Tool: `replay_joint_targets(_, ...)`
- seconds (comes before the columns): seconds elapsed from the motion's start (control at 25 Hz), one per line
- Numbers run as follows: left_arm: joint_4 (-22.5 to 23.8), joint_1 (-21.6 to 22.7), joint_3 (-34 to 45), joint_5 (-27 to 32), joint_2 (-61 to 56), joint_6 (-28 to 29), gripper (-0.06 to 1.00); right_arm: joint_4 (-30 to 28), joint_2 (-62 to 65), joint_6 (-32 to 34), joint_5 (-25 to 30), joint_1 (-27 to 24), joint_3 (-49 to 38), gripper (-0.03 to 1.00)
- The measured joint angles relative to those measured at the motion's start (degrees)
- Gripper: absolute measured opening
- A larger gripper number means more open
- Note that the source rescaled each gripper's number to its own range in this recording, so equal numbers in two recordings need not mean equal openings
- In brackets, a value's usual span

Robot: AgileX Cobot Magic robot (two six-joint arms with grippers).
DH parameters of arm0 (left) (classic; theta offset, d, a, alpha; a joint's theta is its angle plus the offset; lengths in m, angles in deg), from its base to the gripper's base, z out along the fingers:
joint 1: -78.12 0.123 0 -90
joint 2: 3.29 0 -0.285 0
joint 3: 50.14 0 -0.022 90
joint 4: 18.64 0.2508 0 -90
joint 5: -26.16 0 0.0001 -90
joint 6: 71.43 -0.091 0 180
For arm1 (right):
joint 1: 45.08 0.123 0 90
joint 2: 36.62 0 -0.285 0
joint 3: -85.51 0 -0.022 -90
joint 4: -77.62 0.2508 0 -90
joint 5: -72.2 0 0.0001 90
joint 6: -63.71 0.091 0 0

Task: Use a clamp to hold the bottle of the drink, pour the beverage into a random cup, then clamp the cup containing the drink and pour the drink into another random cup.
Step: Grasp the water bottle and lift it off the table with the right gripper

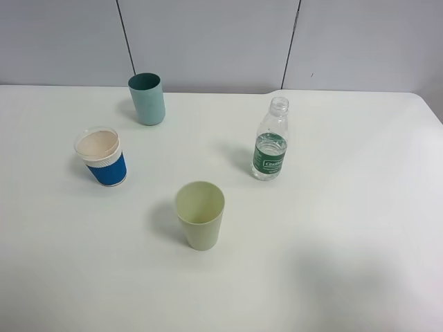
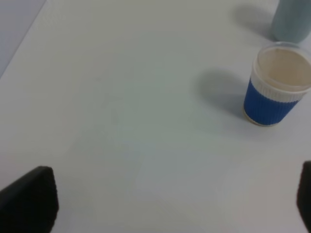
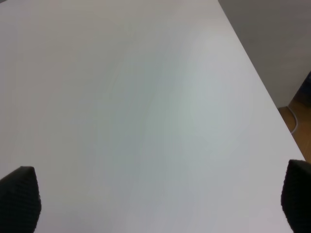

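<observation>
Left wrist feed: my left gripper (image 2: 167,201) has its jaws spread wide with nothing between them, only bare table (image 2: 121,121). The blue-sleeved paper cup (image 2: 276,87) stands upright ahead of it, well apart. On the right wrist feed, the right gripper (image 3: 158,199) is the same, gaping and holding nothing, over the table near its edge. From above, the bottle (image 1: 270,142) stands upright and uncapped, right of centre. The pale green cup (image 1: 201,214) is at the front, the paper cup on the left, the teal tumbler (image 1: 147,98) at the back. All four stand well apart.
</observation>
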Motion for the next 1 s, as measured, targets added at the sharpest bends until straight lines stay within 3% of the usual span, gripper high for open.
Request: replay_joint_targets(1.0, 0.0, 0.0, 0.0, 0.0, 0.0, 0.0, 1.00, 0.0, 0.0, 0.0, 0.0, 0.0, 0.0, 1.00)
